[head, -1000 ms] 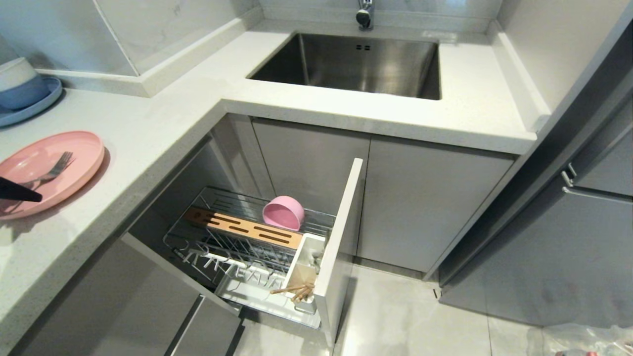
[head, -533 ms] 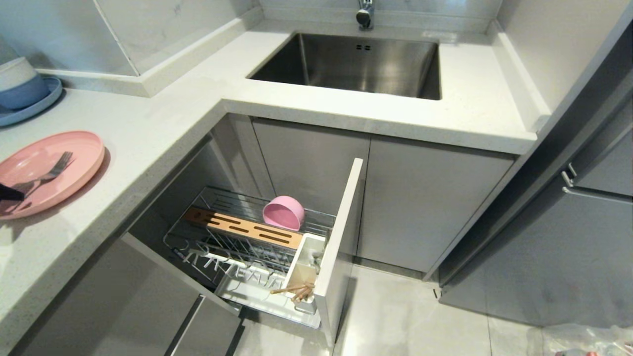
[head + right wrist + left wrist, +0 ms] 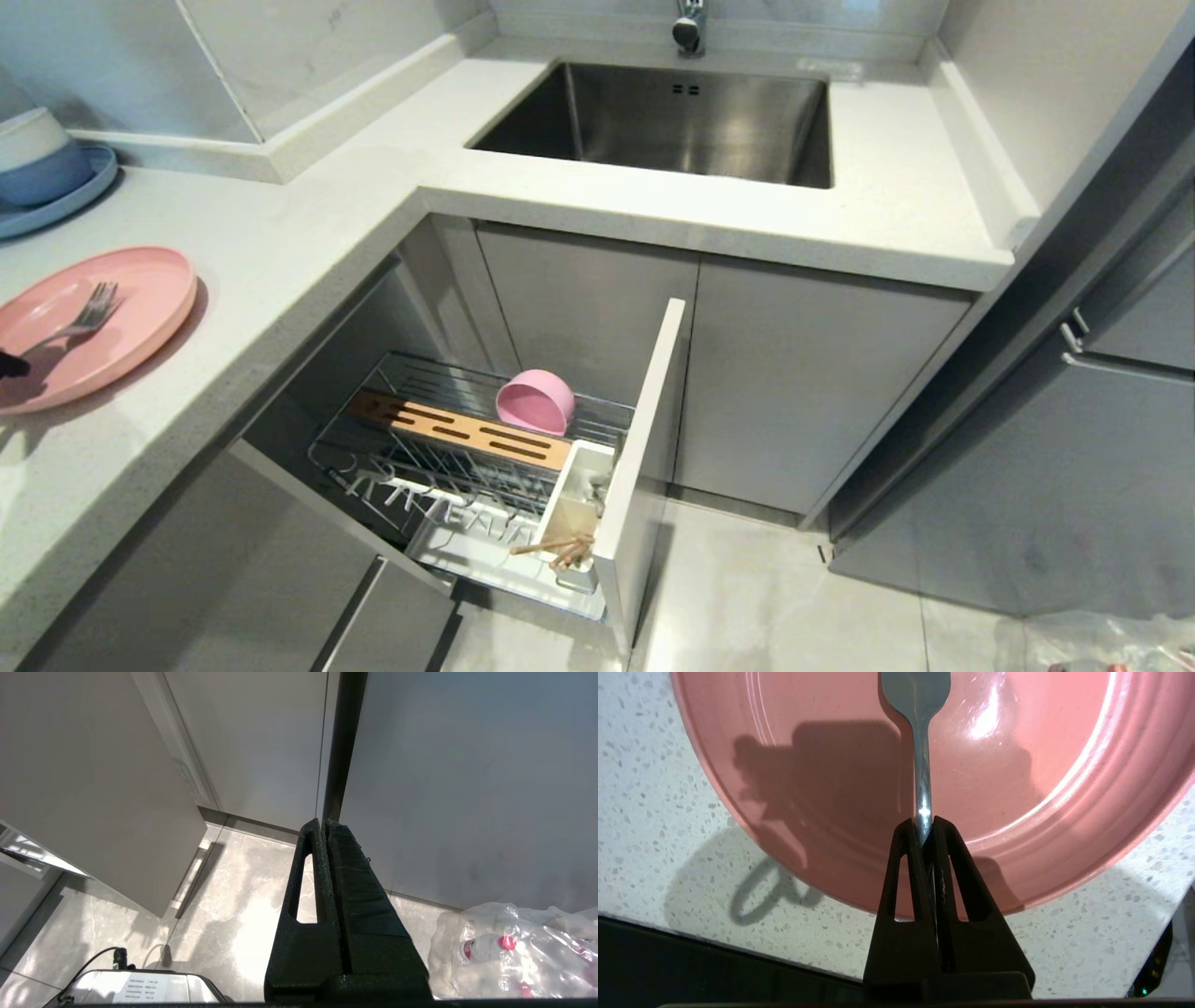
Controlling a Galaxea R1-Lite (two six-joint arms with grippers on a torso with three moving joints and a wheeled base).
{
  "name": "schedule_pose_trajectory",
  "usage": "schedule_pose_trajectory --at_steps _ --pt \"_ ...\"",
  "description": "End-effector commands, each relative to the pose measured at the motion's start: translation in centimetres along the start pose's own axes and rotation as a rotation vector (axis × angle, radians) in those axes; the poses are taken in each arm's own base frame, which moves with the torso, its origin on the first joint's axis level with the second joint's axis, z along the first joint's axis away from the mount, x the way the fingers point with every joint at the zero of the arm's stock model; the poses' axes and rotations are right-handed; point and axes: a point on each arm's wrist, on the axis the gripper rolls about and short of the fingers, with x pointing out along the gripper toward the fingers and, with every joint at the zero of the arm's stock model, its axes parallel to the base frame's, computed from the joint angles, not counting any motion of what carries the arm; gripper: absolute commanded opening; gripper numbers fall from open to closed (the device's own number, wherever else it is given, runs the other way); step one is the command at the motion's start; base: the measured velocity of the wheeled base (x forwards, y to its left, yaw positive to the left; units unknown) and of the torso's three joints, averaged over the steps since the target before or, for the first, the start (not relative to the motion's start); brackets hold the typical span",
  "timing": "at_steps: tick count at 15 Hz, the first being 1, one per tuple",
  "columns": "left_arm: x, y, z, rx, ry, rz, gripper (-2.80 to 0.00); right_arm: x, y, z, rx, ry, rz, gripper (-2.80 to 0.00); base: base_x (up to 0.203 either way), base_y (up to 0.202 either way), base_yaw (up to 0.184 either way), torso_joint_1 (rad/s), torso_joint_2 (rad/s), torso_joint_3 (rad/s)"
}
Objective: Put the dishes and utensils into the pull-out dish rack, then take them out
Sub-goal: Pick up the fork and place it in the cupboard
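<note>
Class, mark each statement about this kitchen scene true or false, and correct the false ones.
1. The left gripper is shut on the fork. True.
2. The pink bowl sits on the counter beside the sink. False: it sits in the pull-out dish rack.
3. The chopsticks are in the white utensil cup of the rack. True.
4. The pink plate is loaded in the rack. False: it lies on the counter, under the fork.
5. The right gripper holds a bowl. False: it is shut on nothing, hanging over the floor.
</note>
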Motion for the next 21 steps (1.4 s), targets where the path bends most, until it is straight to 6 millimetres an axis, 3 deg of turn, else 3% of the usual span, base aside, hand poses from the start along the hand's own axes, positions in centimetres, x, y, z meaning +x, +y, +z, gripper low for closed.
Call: schedule_pose_trajectory --at_steps 1,4,9,14,18,21 --pt "-0.9 -0.5 0.1 0.003 -0.019 0.008 -2.8 0.0 0.0 0.0 -0.001 0.0 -0.001 -2.8 0.0 0.0 0.0 0.0 0.0 0.0" --pt "-3.7 -1.9 0.3 -0.037 -0.082 0.039 -2.8 0.0 0.0 0.0 0.0 0.0 0.0 -2.8 0.0 0.0 0.0 0.0 0.0 0.0" --pt "-8.9 -7.1 0.7 -0.221 -0.228 -0.008 -2.8 0.0 0.0 0.0 0.0 0.0 0.001 -2.8 0.0 0.0 0.0 0.0 0.0 0.0" --pt "-13.4 -13.9 -0.2 -0.31 -0.32 -0.321 -2.8 0.0 0.0 0.0 0.0 0.0 0.0 -2.8 0.0 0.0 0.0 0.0 0.0 0.0" --pt "-13.6 -18.0 0.1 -0.367 -0.223 -0.677 -2.8 0.0 0.0 0.0 -0.001 0.0 0.001 -2.8 0.0 0.0 0.0 0.0 0.0 0.0" --pt "-8.9 -20.4 1.7 -0.469 -0.044 -0.792 -2.8 0.0 0.0 0.0 -0.001 0.0 0.001 -2.8 0.0 0.0 0.0 0.0 0.0 0.0"
